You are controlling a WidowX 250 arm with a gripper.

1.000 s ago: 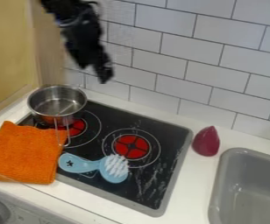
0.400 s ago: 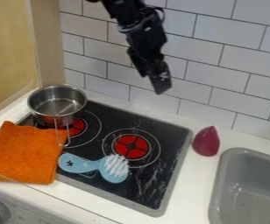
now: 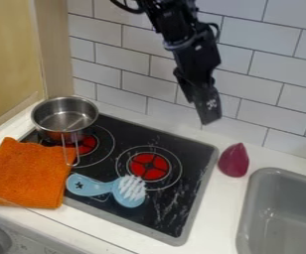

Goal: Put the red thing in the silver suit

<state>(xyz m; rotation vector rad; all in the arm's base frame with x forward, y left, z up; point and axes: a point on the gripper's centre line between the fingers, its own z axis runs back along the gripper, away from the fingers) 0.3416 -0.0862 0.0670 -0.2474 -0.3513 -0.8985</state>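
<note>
Camera view: the red thing (image 3: 233, 160), a smooth teardrop shape, stands point up on the bench (image 3: 208, 198), just beside the right edge of the stove (image 3: 189, 203). The gripper (image 3: 210, 118) hangs in the air over the stove's back right corner, pointing down and apart from the red thing; whether it is wide or narrow, I cannot tell. The silver pot (image 3: 64, 119), at the stove's back left corner, is probably what the task means by "silver suit", though the grey sink (image 3: 278, 213) to the stove's right leaves some doubt. An orange cloth (image 3: 30, 173) overlaps the stove's left edge, and a blue brush (image 3: 115, 188) lies at its front.

The job looks to be at its approach. I would guess the red thing is light and fairly stiff, not fragile, perhaps slippery on its glossy skin. It wants taking across the rounded middle, from both sides at once; a pinch near the tapered tip could slide off, and an uneven push could roll it away from the stove toward the sink
</note>
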